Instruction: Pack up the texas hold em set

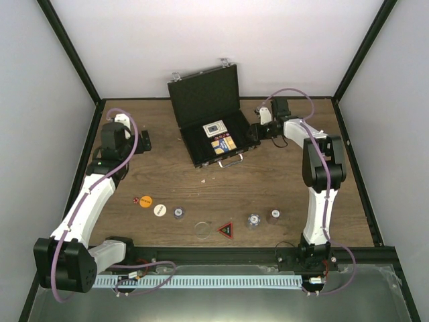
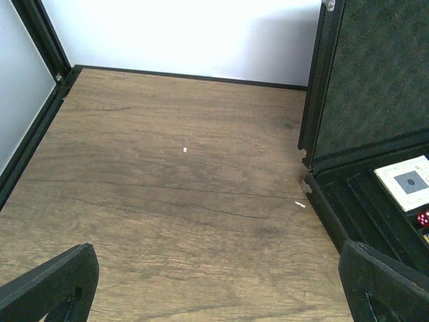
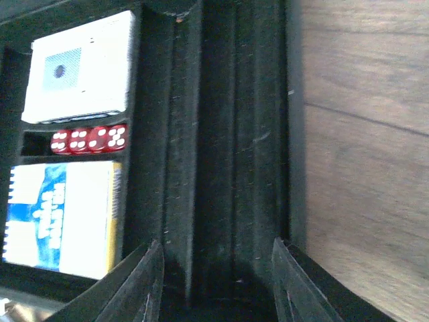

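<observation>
**A:** Closest to you, just past the arm bases, the loose pieces lie in a row on the table (image 1: 268,181). The red dice (image 1: 135,200) sit just beside the orange chip (image 1: 145,200). Then come the white chip (image 1: 159,210), the purple-grey chip (image 1: 179,213), the red-black triangle (image 1: 226,229) and two small stacks (image 1: 253,221) to the right.

**B:** So none of those is packed?

**A:** Not those. Farther back the case (image 1: 198,144) lies open with its lid (image 1: 204,94) upright. Inside are two card decks (image 3: 80,67) with a strip of dice (image 3: 88,139) between them. The chip grooves (image 3: 228,134) look bare.

**B:** And the grippers?

**A:** Your left gripper (image 2: 218,275) hangs spread wide and empty, left of the case. Your right gripper (image 3: 218,282) is parted too and holds nothing. It sits over the grooves at the case's right side.

**B:** What can go wrong?

**A:** Three things, I judge. The right fingers are close to the case wall, so if you catch it you drag the case or knock the lid shut. The flat chips offer little edge, so a pinch may skate them across the wood. And the red dice are small, so a glancing finger would roll them off.
</observation>
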Robot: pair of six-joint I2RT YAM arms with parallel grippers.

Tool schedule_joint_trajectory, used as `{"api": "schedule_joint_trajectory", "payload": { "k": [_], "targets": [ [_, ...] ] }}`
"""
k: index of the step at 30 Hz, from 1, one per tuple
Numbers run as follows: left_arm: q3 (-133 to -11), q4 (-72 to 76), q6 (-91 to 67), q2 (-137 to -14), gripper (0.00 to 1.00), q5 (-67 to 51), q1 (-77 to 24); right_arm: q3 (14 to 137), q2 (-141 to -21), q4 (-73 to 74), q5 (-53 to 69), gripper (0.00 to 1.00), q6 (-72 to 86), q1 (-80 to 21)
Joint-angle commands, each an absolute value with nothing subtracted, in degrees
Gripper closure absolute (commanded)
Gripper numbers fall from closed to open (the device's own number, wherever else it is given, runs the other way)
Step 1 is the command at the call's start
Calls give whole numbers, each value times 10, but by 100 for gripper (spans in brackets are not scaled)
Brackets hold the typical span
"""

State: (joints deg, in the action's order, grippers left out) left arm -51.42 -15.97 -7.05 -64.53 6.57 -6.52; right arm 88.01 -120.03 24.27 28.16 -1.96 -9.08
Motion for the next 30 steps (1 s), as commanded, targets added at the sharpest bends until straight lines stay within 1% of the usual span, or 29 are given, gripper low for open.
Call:
{"api": "schedule_joint_trajectory", "payload": {
  "k": [1, 5, 10, 14, 18, 25, 30],
  "targets": [
    [-519, -159, -70, -635, 0, 68, -66, 892, -1190, 209, 186, 55, -11, -102],
    [-520, -159, -71, -635, 0, 67, -66, 899, -1192, 199, 168, 53, -12, -102],
    [-521, -159, -72, -637, 0, 63, -66, 942, -1234, 230, 169, 55, -21, -102],
    [-521, -159, -72, -637, 0, 64, -66, 972, -1264, 249, 174, 65, -28, -102],
    [-522, -159, -73, -638, 0, 61, -66, 990, -1281, 260, 179, 69, -32, -103],
    [-523, -158, -72, -641, 0, 63, -67, 980, -1287, 257, 181, 78, -28, -110],
    [-522, -157, -69, -643, 0, 75, -66, 966, -1280, 255, 166, 94, -17, -117]
  ]
}}
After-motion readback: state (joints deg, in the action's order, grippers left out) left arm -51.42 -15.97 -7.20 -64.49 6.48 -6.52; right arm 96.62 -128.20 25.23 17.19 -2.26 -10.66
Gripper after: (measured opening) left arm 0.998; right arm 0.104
